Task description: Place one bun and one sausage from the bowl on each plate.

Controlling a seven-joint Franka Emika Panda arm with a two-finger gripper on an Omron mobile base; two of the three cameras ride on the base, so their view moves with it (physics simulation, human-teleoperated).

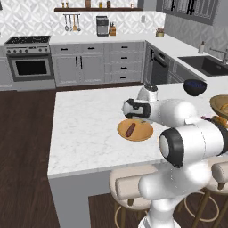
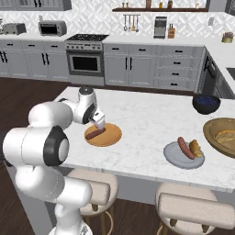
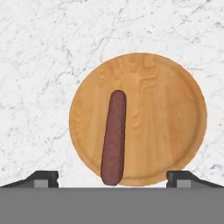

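The orange-brown wooden plate (image 3: 166, 118) lies on the marble island with one brown sausage (image 3: 113, 138) on it, left of its middle. My gripper (image 3: 113, 178) hangs well above the plate, open, its fingertips (image 3: 41, 178) wide apart on either side of the sausage's near end, touching nothing. From the right base view the gripper (image 2: 99, 124) is over the same plate (image 2: 112, 135) and sausage (image 2: 95, 133). The grey plate (image 2: 172, 156) holds a sausage (image 2: 185, 148) and a bun (image 2: 196, 148). The wooden bowl (image 2: 212, 133) at the right edge holds a bun (image 2: 226, 136).
A dark blue-black bowl (image 2: 205, 103) stands at the island's far right, behind the wooden bowl. Two padded stools (image 2: 197, 209) stand under the island's near edge. My arm (image 1: 178, 113) crosses in front of the grey plate in the left base view.
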